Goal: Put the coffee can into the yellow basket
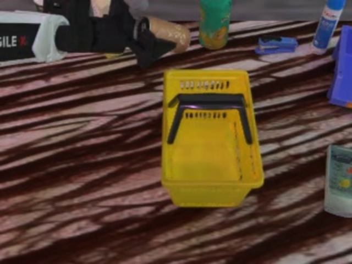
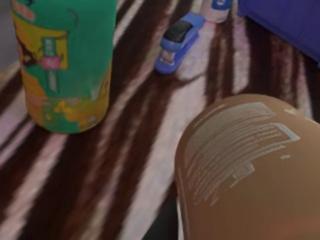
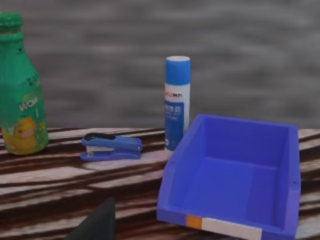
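The coffee can (image 1: 169, 34) is a tan-brown cylinder with pale markings. It is held on its side above the table, just behind the far left corner of the yellow basket (image 1: 212, 181). My left gripper (image 1: 149, 39) is shut on it, reaching in from the top view's left. In the left wrist view the coffee can (image 2: 250, 170) fills the near side. The basket stands mid-table with its black handles (image 1: 209, 102) folded across its far half, and nothing lies inside it. My right arm is out of the top view. Only a dark part of its gripper (image 3: 97, 222) shows.
A green-and-yellow bottle (image 1: 214, 22) stands close to the right of the held can. Further right are a blue stapler (image 1: 276, 44) and a glue stick (image 1: 330, 25). A blue bin (image 1: 342, 66) and a white-green pack (image 1: 338, 179) sit at the right edge.
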`<state>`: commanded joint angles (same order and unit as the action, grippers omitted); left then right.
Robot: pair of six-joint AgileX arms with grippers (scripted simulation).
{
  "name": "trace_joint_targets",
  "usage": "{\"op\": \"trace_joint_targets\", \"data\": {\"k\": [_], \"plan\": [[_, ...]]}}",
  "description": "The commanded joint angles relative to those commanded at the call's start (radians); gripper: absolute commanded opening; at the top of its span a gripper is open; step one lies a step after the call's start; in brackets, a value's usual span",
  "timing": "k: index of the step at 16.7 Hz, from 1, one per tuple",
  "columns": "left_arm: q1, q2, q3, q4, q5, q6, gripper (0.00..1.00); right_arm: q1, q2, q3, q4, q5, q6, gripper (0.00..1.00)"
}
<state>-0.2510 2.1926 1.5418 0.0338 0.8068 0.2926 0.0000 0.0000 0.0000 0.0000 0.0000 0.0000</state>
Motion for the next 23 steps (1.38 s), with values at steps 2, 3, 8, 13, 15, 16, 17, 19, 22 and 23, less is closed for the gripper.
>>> {"op": "trace_joint_targets", "data": {"k": [2, 3, 8, 13, 15, 16, 17, 19, 22, 23], "plan": [[-0.020, -0.023, -0.051, 0.196, 0.130, -0.071, 0.00, 0.000, 0.000, 0.000, 0.000, 0.000, 0.000, 1.00], [-0.029, -0.036, -0.076, 0.285, 0.191, -0.104, 0.00, 0.000, 0.000, 0.000, 0.000, 0.000, 0.000, 1.00], [-0.062, -0.099, -0.167, 0.589, 0.419, -0.224, 0.00, 0.000, 0.000, 0.000, 0.000, 0.000, 0.000, 1.00], [-0.069, -0.115, -0.185, 0.644, 0.467, -0.247, 0.00, 0.000, 0.000, 0.000, 0.000, 0.000, 0.000, 1.00], [-0.064, -0.111, -0.181, 0.643, 0.465, -0.245, 0.00, 0.000, 0.000, 0.000, 0.000, 0.000, 0.000, 1.00], [-0.064, -0.108, -0.182, 0.646, 0.466, -0.245, 0.00, 0.000, 0.000, 0.000, 0.000, 0.000, 0.000, 1.00], [-0.064, -0.096, -0.186, 0.659, 0.468, -0.245, 0.00, 0.000, 0.000, 0.000, 0.000, 0.000, 0.000, 1.00], [-0.061, -0.052, -0.200, 0.717, 0.470, -0.246, 0.00, 0.000, 0.000, 0.000, 0.000, 0.000, 0.000, 1.00], [-0.051, 0.038, -0.237, 0.863, 0.470, -0.248, 0.00, 0.000, 0.000, 0.000, 0.000, 0.000, 0.000, 1.00], [-0.049, 0.067, -0.250, 0.906, 0.470, -0.250, 0.00, 0.000, 0.000, 0.000, 0.000, 0.000, 0.000, 1.00]]}}
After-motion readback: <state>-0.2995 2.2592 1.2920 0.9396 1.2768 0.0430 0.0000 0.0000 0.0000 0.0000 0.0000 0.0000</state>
